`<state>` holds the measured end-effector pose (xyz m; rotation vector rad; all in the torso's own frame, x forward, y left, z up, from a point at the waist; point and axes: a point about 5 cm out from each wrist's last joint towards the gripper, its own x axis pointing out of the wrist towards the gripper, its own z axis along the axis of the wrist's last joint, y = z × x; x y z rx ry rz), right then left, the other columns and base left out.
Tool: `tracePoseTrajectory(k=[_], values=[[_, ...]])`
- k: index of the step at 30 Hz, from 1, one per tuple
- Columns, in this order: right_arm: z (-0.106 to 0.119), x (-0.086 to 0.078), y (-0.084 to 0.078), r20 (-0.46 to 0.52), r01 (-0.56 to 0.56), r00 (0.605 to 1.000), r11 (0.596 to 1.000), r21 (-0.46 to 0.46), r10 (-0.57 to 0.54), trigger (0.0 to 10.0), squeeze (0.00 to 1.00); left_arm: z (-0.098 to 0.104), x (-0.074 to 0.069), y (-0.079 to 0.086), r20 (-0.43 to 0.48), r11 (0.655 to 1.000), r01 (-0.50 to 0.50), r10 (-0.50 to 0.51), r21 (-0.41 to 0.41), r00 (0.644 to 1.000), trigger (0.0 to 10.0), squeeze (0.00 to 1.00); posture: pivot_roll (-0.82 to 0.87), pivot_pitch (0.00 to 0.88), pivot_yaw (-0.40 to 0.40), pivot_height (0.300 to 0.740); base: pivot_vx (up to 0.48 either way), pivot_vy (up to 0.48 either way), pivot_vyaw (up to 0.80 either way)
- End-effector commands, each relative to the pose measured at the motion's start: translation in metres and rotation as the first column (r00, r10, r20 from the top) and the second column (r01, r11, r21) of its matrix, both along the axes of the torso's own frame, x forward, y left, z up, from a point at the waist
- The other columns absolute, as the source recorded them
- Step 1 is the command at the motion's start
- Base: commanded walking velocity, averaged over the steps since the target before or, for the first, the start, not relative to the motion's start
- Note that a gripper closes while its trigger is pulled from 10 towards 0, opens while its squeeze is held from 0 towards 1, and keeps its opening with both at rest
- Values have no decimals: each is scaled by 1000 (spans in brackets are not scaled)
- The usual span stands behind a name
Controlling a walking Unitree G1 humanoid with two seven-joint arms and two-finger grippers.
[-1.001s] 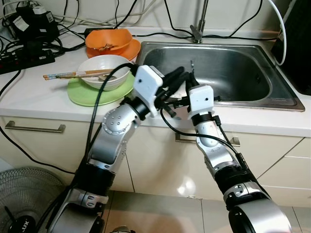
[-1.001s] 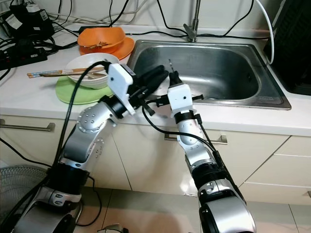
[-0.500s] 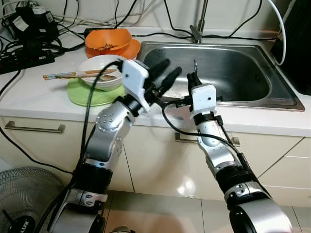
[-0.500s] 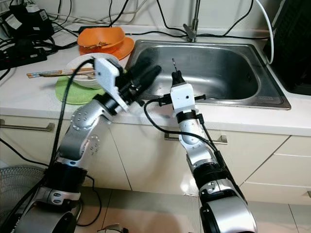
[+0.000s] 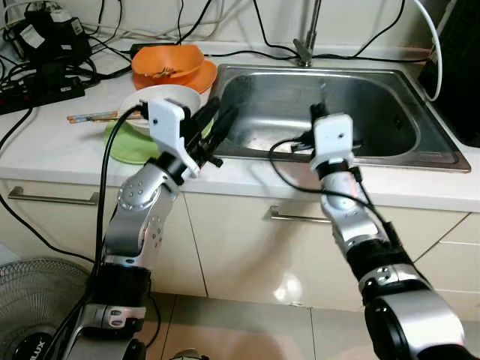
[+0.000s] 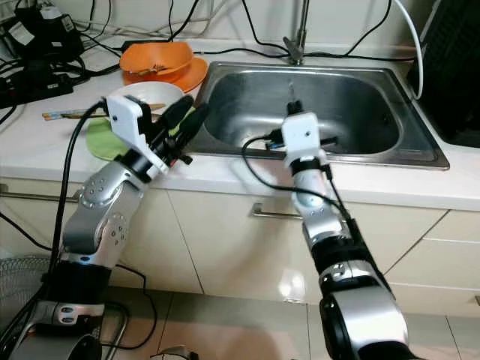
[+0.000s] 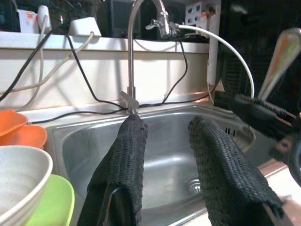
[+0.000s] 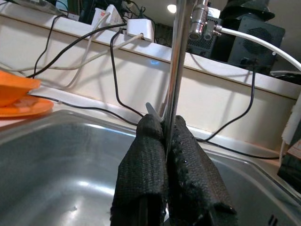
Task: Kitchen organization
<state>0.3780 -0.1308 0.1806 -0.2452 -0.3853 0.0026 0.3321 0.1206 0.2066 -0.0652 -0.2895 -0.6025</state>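
Dishes waiting | left hand (image 5: pixel 214 120) wide by white bowl (image 5: pixel 161 100) | right hand (image 8: pixel 162 155) pinched on metal utensil over sink (image 5: pixel 390 150) | I'd grab bowl next

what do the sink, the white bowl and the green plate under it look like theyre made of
Sink: brushed stainless steel by the look, grey with soft reflections. White bowl: probably glazed ceramic or melamine, with a smooth, glossy rim. Green plate: likely plastic or melamine, a flat, bright lime colour with little shine.
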Motion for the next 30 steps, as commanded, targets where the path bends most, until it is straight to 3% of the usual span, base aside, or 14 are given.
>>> tracePoseTrajectory(k=[1,3,4,5,7,10,18,30], values=[[9,8,-3,-25,16,1000,999,40,-15,0,0,-10,-1,-2,-51,999,7,-5,42,999,10000,0,145,0,46,740,0,0,0],[11,10,-4,-35,22,999,999,49,-20,0,0,-13,-1,-2,-65,999,8,-5,47,998,10000,0,144,0,45,740,0,0,0],[19,16,-5,-66,22,998,997,71,-17,6000,0,-22,-1,-2,-110,997,13,-4,78,994,10000,0,144,0,44,740,0,0,0],[19,16,-5,-66,22,998,997,71,-17,6000,0,-22,-1,-2,-110,997,13,-4,78,994,10000,0,144,0,44,740,0,0,0],[23,21,-3,-91,9,996,997,78,-2,10000,0,-31,-1,-3,-146,993,15,3,119,989,10000,0,141,0,43,740,0,0,0],[24,28,3,-183,-16,983,998,59,27,10000,0,-42,-3,-6,-199,990,23,6,142,980,10000,0,143,3,39,740,0,0,0],[13,34,14,-357,-49,931,995,92,79,10000,0,-42,-9,-10,-220,992,40,-13,116,975,10000,0,163,11,31,740,0,0,0],[3,34,20,-443,-42,892,993,115,89,10000,0,-42,-17,-8,-236,993,31,-2,118,972,10000,0,207,22,22,740,0,0,0]])
